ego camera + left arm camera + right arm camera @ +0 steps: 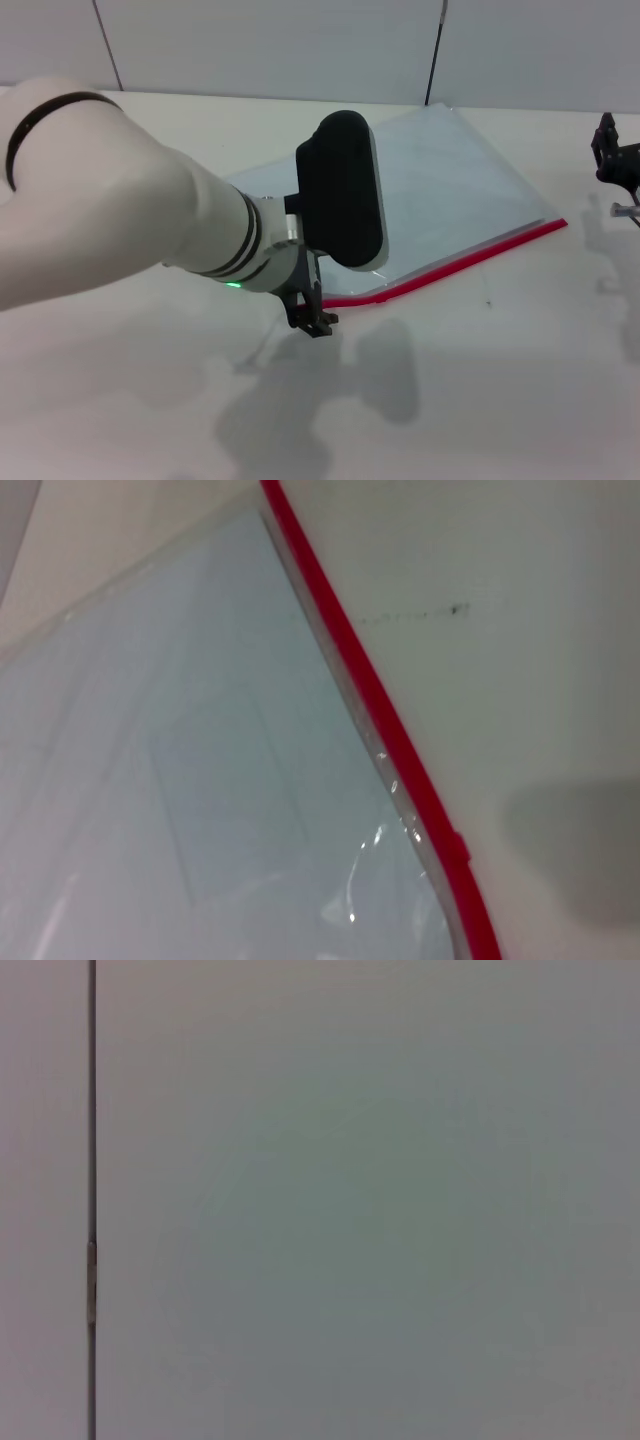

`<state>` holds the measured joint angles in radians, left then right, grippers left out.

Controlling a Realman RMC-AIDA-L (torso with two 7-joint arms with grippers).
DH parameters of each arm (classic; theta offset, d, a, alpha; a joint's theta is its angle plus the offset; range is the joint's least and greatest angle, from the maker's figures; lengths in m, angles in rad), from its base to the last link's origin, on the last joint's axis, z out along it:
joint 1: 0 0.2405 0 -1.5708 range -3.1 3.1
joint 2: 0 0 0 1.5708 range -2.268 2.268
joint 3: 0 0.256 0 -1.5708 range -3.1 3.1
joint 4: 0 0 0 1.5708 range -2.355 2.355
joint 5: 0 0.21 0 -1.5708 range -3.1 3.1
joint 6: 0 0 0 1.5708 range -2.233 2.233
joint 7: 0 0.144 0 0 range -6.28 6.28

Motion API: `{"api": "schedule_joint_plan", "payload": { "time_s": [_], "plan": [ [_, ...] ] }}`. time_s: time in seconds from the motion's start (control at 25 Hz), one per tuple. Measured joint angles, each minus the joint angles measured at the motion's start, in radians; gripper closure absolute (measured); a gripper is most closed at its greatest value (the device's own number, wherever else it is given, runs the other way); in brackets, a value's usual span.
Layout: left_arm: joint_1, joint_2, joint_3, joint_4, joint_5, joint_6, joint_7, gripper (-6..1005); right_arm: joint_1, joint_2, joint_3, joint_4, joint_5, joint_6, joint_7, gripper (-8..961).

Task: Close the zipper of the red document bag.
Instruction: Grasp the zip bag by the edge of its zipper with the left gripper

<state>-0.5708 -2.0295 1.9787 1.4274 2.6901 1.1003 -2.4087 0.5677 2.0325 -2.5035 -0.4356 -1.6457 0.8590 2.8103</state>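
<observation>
Left hand [312, 318] | at zipper [470, 262] end | opening cannot tell | right hand [618, 160] parked

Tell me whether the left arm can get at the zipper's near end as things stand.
Probably yes. The left gripper hangs just beside the near-left end of the zipper on the red document bag, and nothing lies between them. Its finger state is unclear.

A pale, off-white surface [480, 400] fills the foreground, marked by soft grey shadows. Behind it stands a light grey panelled wall [260, 40] with thin dark vertical seams [435, 50] between panels.
</observation>
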Motion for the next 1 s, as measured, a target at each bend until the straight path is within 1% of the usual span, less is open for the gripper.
{"api": "schedule_joint_plan", "payload": {
  "time_s": [0.32,0.68,1.0],
  "plan": [
    [-0.041,0.000,-0.004,-0.084,0.000,-0.017,-0.013,157,0.000,0.000,0.000,0.000,0.000,0.000,0.000,420],
    [-0.046,0.002,-0.005,-0.108,0.000,-0.065,-0.011,156,0.001,0.000,0.000,-0.002,0.000,-0.002,0.000,421],
    [-0.052,0.001,-0.004,-0.153,0.028,-0.106,-0.013,157,0.010,0.000,0.000,-0.003,0.000,-0.008,0.000,422]
  ]
}}
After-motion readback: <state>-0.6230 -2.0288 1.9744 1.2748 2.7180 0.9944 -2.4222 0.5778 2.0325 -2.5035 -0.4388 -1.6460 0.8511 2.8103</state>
